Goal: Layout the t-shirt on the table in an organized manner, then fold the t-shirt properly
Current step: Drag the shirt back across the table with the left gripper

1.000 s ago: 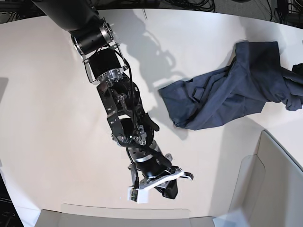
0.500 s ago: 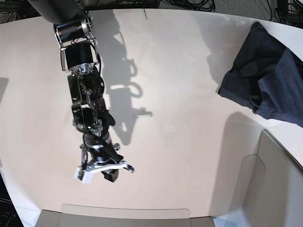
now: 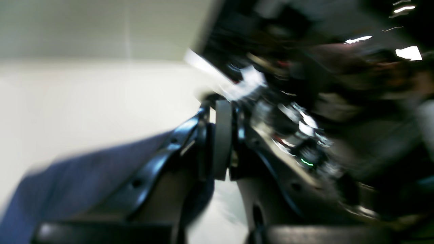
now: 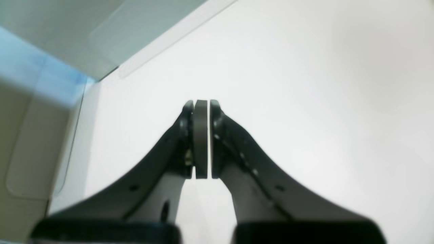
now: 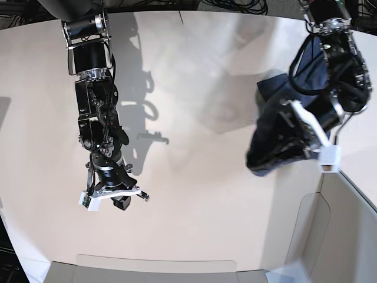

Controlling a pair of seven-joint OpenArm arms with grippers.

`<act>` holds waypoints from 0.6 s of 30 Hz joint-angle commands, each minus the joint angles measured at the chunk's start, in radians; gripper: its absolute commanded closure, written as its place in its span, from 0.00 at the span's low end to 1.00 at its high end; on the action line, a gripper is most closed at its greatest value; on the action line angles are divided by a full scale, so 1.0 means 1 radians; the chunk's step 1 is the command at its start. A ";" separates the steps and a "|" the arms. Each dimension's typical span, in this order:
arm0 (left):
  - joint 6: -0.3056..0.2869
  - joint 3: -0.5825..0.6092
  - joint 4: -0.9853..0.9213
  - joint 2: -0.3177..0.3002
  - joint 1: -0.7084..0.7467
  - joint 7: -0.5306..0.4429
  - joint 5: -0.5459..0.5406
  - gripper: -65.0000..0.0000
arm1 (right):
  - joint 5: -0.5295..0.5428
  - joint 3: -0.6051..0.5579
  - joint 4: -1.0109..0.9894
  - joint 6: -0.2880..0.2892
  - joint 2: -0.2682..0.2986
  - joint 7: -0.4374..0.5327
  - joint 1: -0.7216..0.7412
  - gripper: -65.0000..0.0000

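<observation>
Navy t-shirt (image 5: pixel 277 147), no lettering legible | left gripper (image 3: pixel 222 135) clamps it | right gripper (image 4: pixel 201 135) closed, empty

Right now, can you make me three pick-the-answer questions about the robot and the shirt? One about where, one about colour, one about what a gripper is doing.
1. Where is the shirt in the base view?
A. right side, by the left gripper
B. under the right gripper
C. flat in the middle of the table

2. What colour is the shirt?
A. red
B. dark navy-grey
C. white

3. What is the right gripper doing?
A. holding the shirt
B. wide open
C. shut on nothing

Answers: 1 A, the bunched cloth hangs at the left arm on that view's right. 2 B, it looks dark blue-grey. 3 C, the right wrist view shows its pads together over bare table.
</observation>
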 commanded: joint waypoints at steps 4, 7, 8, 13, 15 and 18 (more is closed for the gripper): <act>-0.012 0.245 0.018 0.082 -0.017 0.045 0.071 1.00 | 0.002 0.001 0.021 0.017 0.043 0.028 0.018 1.00; -0.009 0.439 0.018 0.091 -0.017 0.054 0.224 1.00 | 0.004 0.001 0.021 0.017 0.075 0.028 0.012 1.00; -0.009 0.497 0.017 0.090 -0.017 0.054 0.278 1.00 | 0.004 0.001 0.021 0.017 0.083 0.028 0.008 1.00; -0.007 0.710 0.009 0.090 -0.017 0.059 0.479 1.00 | 0.004 0.001 0.019 0.017 0.107 0.028 0.001 1.00; -0.007 0.782 0.000 0.093 -0.017 0.056 0.530 1.00 | 0.004 0.001 0.018 0.017 0.107 0.026 0.001 1.00; -0.006 0.865 -0.017 0.111 -0.017 0.051 0.611 1.00 | 0.004 0.001 0.015 0.017 0.106 0.025 0.001 1.00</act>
